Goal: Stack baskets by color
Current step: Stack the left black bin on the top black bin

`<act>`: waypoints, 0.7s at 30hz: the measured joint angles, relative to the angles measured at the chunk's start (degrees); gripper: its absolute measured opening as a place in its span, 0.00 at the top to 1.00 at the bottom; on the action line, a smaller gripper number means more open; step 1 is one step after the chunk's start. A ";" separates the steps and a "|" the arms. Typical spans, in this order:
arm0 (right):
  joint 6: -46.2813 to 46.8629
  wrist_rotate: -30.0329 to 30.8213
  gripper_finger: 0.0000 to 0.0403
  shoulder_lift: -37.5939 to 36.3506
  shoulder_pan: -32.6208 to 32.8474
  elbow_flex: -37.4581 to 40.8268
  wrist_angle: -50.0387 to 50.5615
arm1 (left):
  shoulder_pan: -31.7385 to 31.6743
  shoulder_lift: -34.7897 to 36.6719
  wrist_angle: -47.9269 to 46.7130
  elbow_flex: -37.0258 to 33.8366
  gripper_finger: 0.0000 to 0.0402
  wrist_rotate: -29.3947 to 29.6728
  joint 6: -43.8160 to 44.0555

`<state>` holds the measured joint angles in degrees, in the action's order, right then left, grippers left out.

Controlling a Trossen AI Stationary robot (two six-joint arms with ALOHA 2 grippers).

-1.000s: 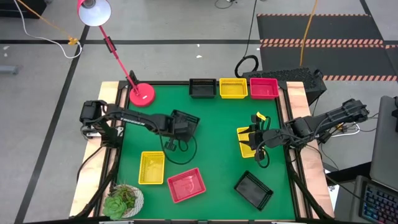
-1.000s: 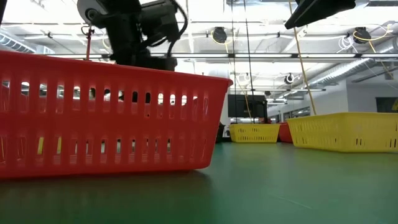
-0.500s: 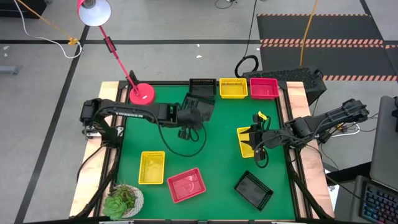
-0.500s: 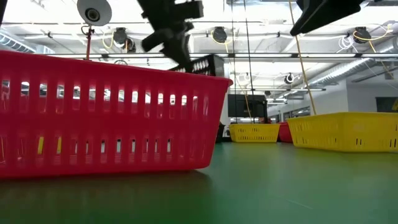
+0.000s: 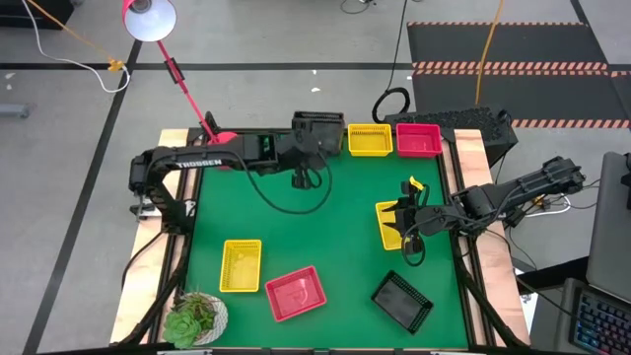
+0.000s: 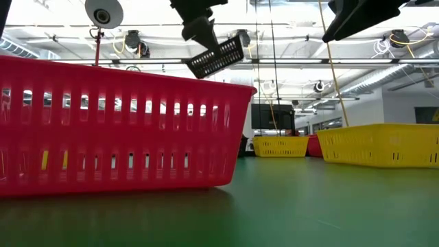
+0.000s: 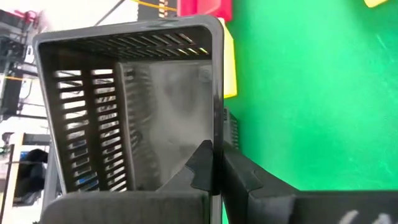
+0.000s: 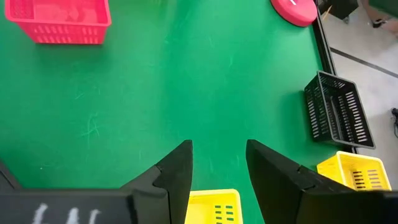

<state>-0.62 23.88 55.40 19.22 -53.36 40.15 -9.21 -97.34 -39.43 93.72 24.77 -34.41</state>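
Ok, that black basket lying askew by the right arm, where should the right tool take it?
Take the black basket by one long rim wall, from straight above, one finger inside, one outside. It sits open side up with thin upright walls, turned diagonal to the table edges, so the right tool would likely need its wrist rotated to match.

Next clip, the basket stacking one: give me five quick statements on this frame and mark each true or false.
1. The left gripper is shut on a black basket. True.
2. That basket hangs over the far edge of the table, next to the far yellow basket. True.
3. The right gripper holds a pink basket. False: it is over a yellow basket, fingers apart.
4. Another black basket lies near the right front corner. True.
5. The potted plant stands at the far edge. False: near left corner.
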 joint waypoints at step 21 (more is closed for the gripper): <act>-0.28 0.02 0.65 0.00 0.00 0.00 0.02 | -5.50 -2.15 1.91 11.95 0.98 0.18 -3.64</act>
<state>-0.91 23.90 55.40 19.22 -53.36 40.17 -14.72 -99.49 -37.52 105.67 24.96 -38.05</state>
